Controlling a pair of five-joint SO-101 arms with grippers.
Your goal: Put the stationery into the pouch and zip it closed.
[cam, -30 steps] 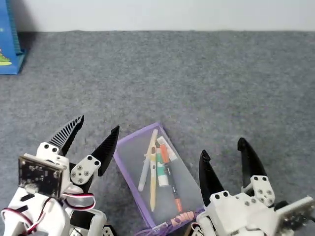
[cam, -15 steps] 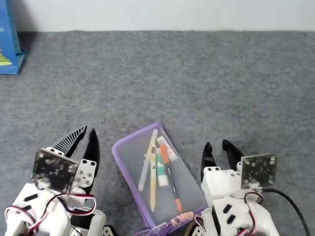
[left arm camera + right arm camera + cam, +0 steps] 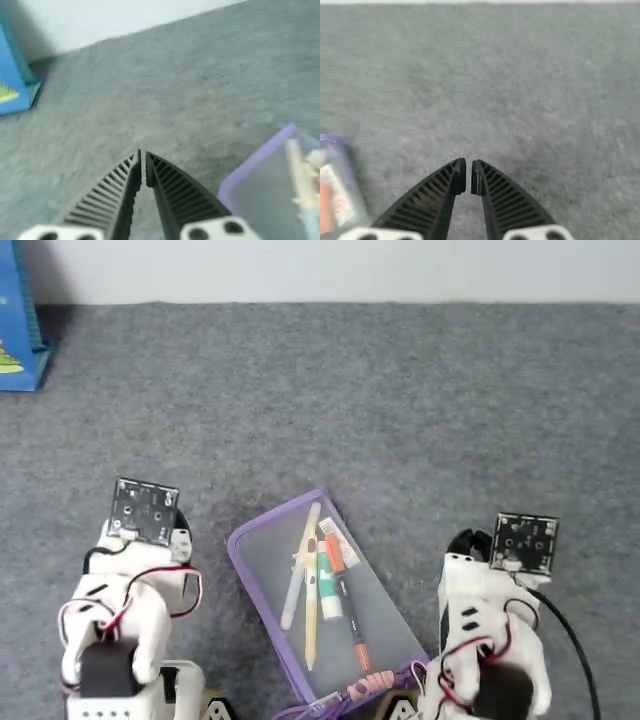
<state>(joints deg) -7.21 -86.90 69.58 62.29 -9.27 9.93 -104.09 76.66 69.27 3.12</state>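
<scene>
A clear pouch with purple trim point(image 3: 325, 600) lies on the grey carpet between the two arms, with several pens and markers point(image 3: 322, 580) inside it. Its pink zipper pull point(image 3: 372, 681) sits at the near end. The pouch's corner also shows in the left wrist view point(image 3: 270, 185) and at the edge of the right wrist view point(image 3: 335, 195). My left gripper point(image 3: 142, 156) is shut and empty, hanging above bare carpet beside the pouch. My right gripper point(image 3: 468, 170) is shut with nothing in it, on the pouch's other side. In the high view both arms are folded back, left point(image 3: 140, 540) and right point(image 3: 500, 570).
A blue box point(image 3: 15, 320) stands at the far left against the white wall, also seen in the left wrist view point(image 3: 15, 85). Grey carpet point(image 3: 400, 410) stretches open beyond the pouch to the wall.
Both grippers went from wide open to shut, and both arms drew back and folded up away from the pouch. The pouch and its contents stayed put.
</scene>
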